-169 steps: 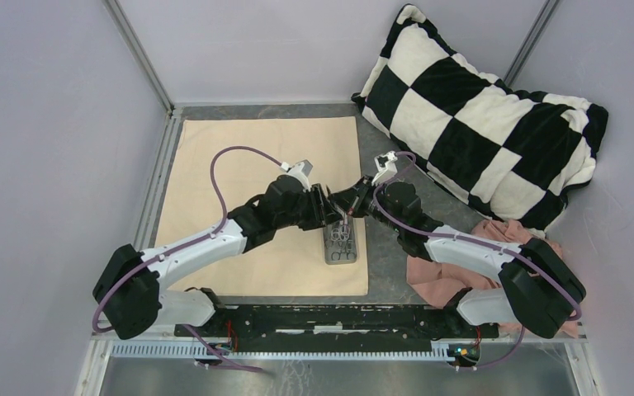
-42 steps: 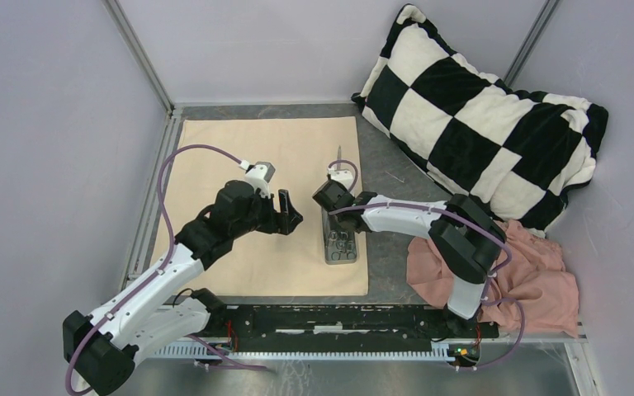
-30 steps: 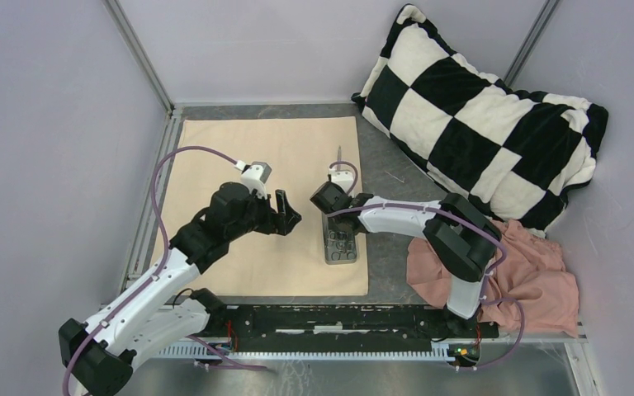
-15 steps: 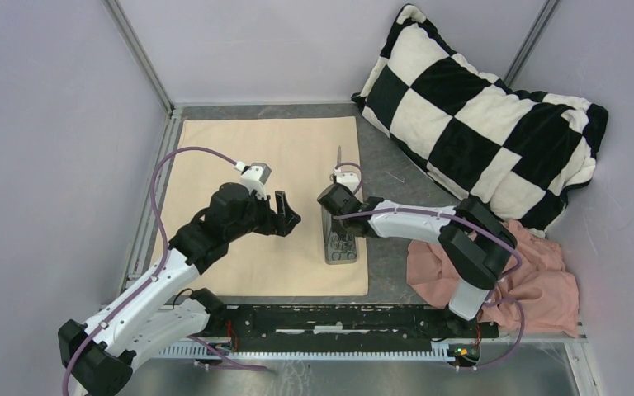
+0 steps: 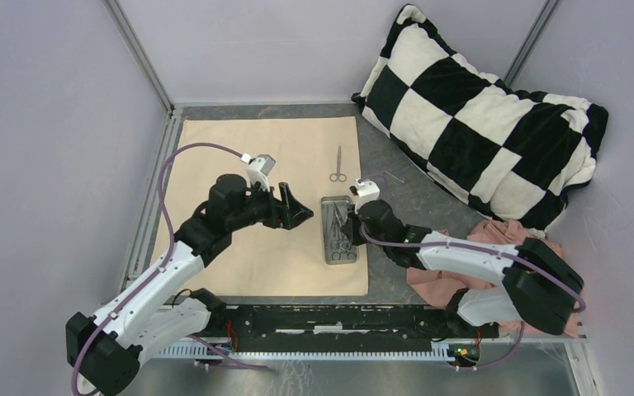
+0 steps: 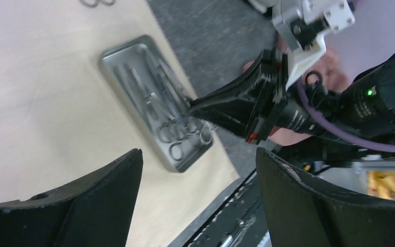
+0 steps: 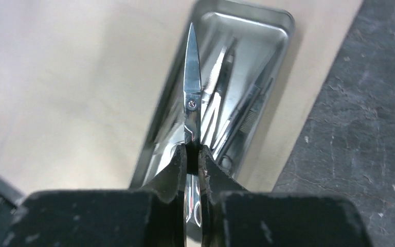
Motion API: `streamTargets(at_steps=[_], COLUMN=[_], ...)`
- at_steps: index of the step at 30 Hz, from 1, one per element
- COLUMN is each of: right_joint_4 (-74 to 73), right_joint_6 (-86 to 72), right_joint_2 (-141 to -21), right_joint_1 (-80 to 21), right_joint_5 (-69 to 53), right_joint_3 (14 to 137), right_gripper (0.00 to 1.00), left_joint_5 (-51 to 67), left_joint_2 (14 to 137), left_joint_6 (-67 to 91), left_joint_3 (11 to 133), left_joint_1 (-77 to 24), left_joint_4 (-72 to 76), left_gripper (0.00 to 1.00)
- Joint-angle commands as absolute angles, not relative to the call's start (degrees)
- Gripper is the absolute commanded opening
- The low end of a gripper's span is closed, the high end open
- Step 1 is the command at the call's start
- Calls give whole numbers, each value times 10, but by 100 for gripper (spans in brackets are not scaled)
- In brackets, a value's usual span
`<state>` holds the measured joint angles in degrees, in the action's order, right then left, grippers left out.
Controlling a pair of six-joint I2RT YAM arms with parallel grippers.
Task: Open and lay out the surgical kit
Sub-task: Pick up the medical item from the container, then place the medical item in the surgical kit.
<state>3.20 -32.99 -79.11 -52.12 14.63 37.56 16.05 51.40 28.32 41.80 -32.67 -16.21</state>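
pinching scissors (image 7: 191, 95) between right fingertips (image 7: 175, 170)

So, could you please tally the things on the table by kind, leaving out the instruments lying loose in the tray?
Cloths: 2 (large beige cloth wrap, crumpled pink cloth)
Black-and-white checkered pillow: 1
Small grey rectangular metal tray: 1
Slim silver steel scissors: 2 (one lying on the wrap, one pinched in the right gripper)
Total: 6

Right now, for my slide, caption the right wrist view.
Right gripper shut on scissors, blades pointing over the tray on beige cloth.
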Motion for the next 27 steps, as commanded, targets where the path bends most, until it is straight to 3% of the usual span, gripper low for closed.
streamTargets(at_steps=[1,6,11,18,27], right_joint_4=[217,326,467,540,639], right_joint_6=[-239,-214,-296,-353,-433], right_joint_2=[-690,-634,-628,-644,-665], right_joint_1=[-519,-509,-494,-488,-483], right_joint_5=[62,-79,-222,-315,-380], right_joint_3=[321,297,300,342,358], right_gripper=[0,0,0,0,0], left_joint_5=[298,401,451,432,482], left_joint_2=[516,522,501,454,483], left_joint_6=[370,479,578,603,674], left_joint_3=[412,346,279,254,250], left_joint_1=[-292,-271,-268,-268,-269], left_joint_4=[-10,206,461,554,687], left_gripper=[86,78,76,76,73])
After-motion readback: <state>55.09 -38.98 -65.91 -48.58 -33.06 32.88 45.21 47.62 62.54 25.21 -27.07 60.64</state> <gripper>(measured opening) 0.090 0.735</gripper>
